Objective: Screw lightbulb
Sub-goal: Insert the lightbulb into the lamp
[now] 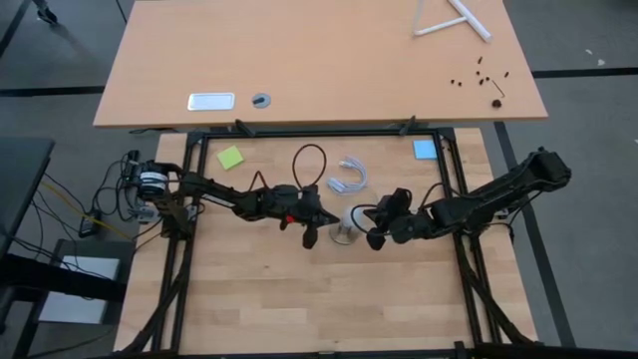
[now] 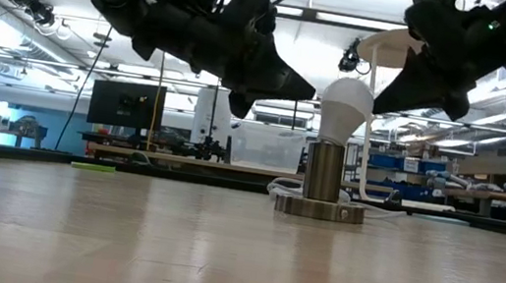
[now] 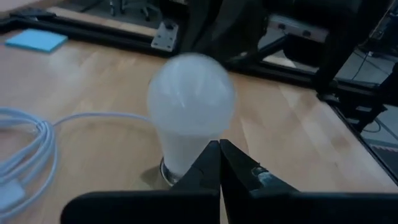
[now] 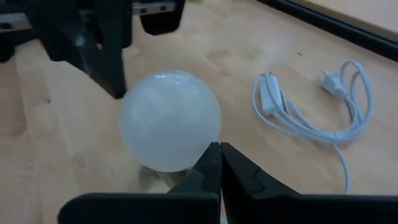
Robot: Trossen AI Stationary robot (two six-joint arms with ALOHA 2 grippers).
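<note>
The white frosted lightbulb (image 2: pixel 347 110) stands upright with its narrow end in a metal socket (image 2: pixel 323 176), whose round base rests on the table. The bulb also shows in the high view (image 1: pixel 346 221) and in both wrist views (image 3: pixel 189 112) (image 4: pixel 169 118). My left gripper (image 2: pixel 304 94) is shut and hovers just left of the bulb, its tips at bulb height. My right gripper (image 2: pixel 386 99) is shut and hovers just right of the bulb. Neither visibly touches it.
The socket's white cord (image 1: pixel 349 178) lies coiled behind it toward the far edge. A green note (image 1: pixel 230 158) and a blue note (image 1: pixel 425 150) lie at the far corners. A black cable loop (image 1: pixel 311 160) rises from the left arm. A second table (image 1: pixel 319 60) stands beyond.
</note>
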